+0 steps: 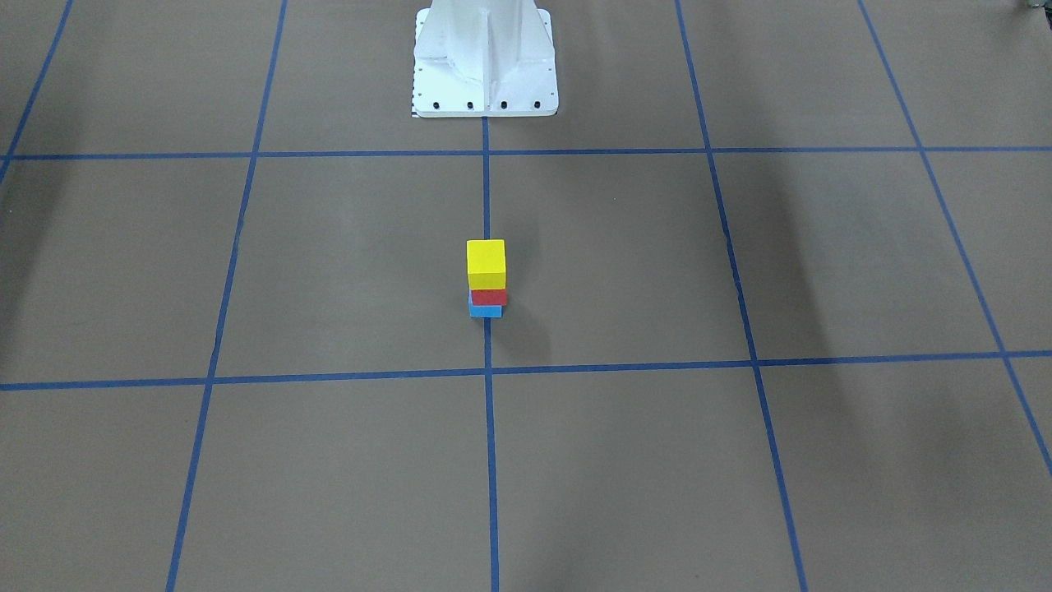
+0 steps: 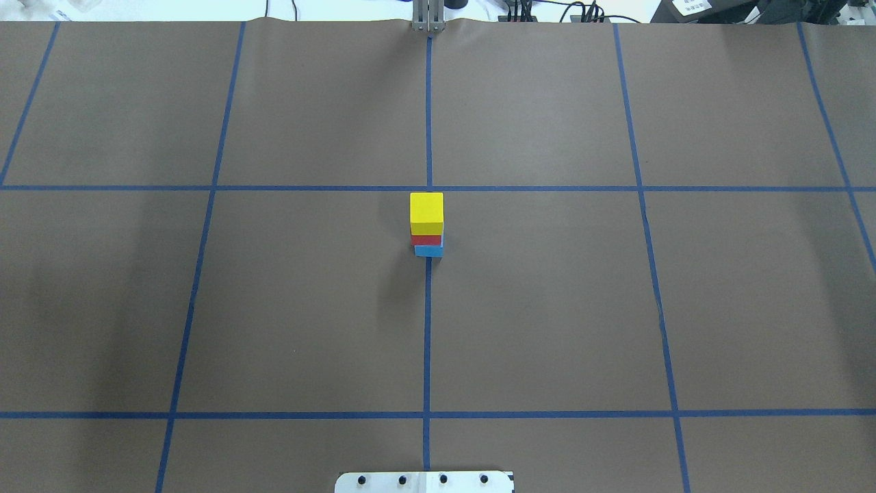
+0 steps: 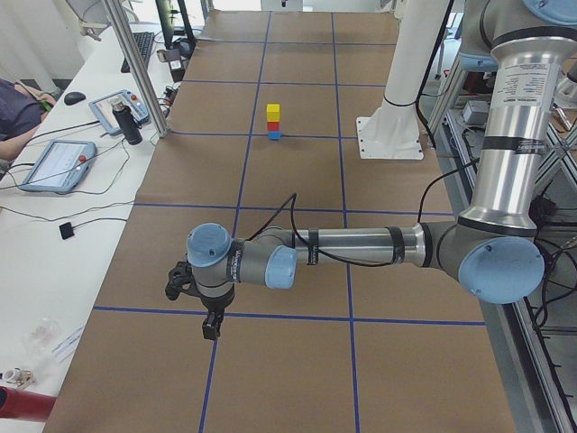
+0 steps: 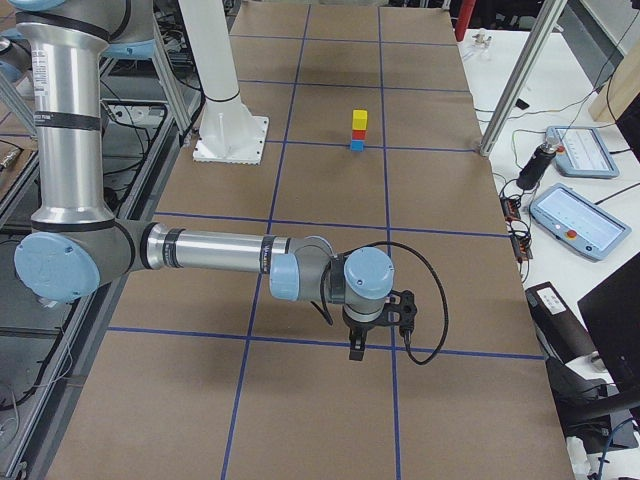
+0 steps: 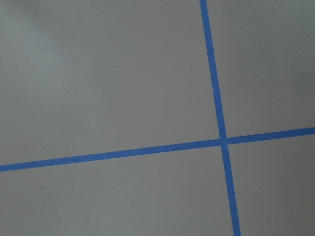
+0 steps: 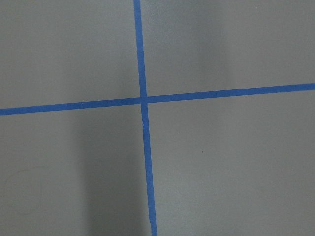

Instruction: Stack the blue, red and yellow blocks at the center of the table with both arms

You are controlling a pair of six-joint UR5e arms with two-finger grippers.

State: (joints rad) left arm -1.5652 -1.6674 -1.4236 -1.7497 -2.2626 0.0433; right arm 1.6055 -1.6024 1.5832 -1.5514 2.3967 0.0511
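A stack stands at the table's center: the yellow block (image 1: 486, 261) on the red block (image 1: 490, 297) on the blue block (image 1: 485, 310). It also shows in the overhead view, yellow block (image 2: 426, 212) on top. My left gripper (image 3: 209, 325) hangs over the table's left end, far from the stack. My right gripper (image 4: 356, 350) hangs over the right end, also far away. Both show only in the side views, so I cannot tell whether they are open or shut. The wrist views show only brown paper and blue tape lines.
The robot's white base (image 1: 485, 57) stands behind the stack. Blue tape lines (image 2: 428, 308) grid the brown table cover. Teach pendants (image 3: 56, 164) (image 4: 573, 215) and cables lie on the white benches beyond the table's edge opposite the base.
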